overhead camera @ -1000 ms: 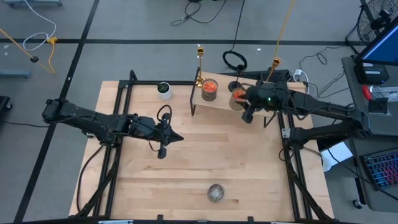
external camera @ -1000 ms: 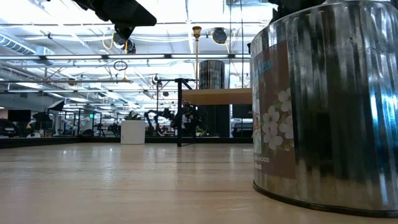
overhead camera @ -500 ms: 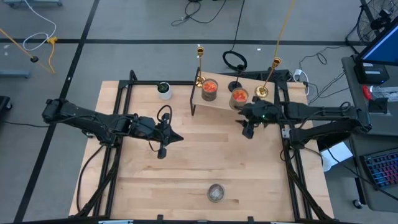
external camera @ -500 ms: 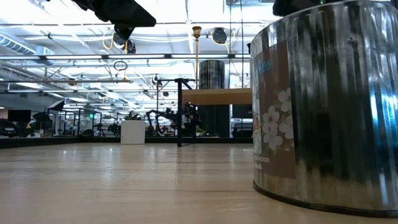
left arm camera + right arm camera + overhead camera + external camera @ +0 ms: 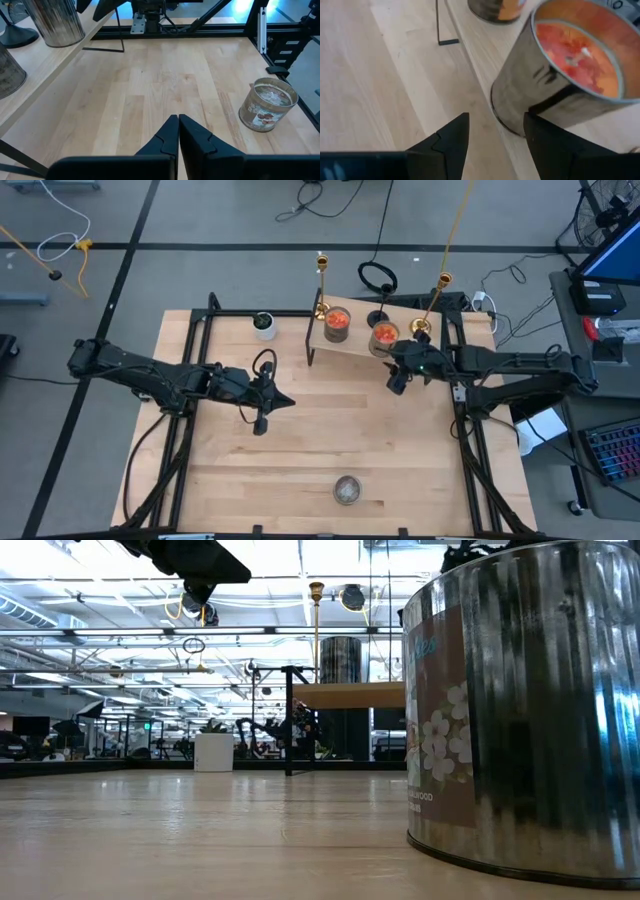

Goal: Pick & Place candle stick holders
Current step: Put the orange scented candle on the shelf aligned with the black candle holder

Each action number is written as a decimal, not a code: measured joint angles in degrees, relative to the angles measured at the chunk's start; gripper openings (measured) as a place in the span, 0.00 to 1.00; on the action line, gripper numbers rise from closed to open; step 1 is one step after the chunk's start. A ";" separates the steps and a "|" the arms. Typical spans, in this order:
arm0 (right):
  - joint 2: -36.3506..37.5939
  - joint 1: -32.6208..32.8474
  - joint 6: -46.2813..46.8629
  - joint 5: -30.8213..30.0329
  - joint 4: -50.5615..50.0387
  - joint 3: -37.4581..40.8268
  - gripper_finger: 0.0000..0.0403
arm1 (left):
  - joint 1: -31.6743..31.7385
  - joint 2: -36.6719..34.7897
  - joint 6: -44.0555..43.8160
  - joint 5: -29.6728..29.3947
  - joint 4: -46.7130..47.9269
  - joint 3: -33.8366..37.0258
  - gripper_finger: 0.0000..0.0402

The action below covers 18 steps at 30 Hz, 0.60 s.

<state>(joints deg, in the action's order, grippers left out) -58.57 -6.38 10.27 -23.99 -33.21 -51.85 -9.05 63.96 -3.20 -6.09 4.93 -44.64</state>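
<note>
Wood table, raised shelf, grey floor.

Pale smooth wooden table, shiny metallic jar, glossy gold holder

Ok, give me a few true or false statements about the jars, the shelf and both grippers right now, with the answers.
1. Two orange jars stand on the raised shelf. True.
2. The left gripper holds a gold holder. False: it is shut and empty, over bare table.
3. The right gripper is open beside an orange jar. True.
4. The grey jar is on the shelf. False: it stands alone on the table near the front edge.
5. The white cup lies tipped over. False: it stands upright near the back edge.
</note>
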 joint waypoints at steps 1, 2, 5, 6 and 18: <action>0.00 -0.34 0.49 0.00 -0.09 0.17 0.46 | 0.00 0.00 0.00 0.00 -0.01 0.00 0.03; 0.00 -0.74 1.10 0.08 -0.09 0.29 0.46 | -0.01 0.01 0.00 0.00 -0.01 0.00 0.02; 0.00 -1.90 1.70 -0.02 -0.03 0.66 0.46 | -0.01 0.01 -0.02 0.00 -0.01 0.00 0.01; 0.00 -2.27 1.68 -0.03 0.00 0.81 0.46 | -0.01 0.00 0.00 0.00 -0.01 0.00 0.01; -0.04 -6.07 -0.76 0.02 3.13 1.68 0.46 | 0.01 0.00 0.33 0.00 -0.03 0.00 0.01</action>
<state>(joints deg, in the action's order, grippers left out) -58.60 -12.45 9.52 -23.97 -30.08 -50.17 -9.05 63.96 -2.87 -6.09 4.91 -44.64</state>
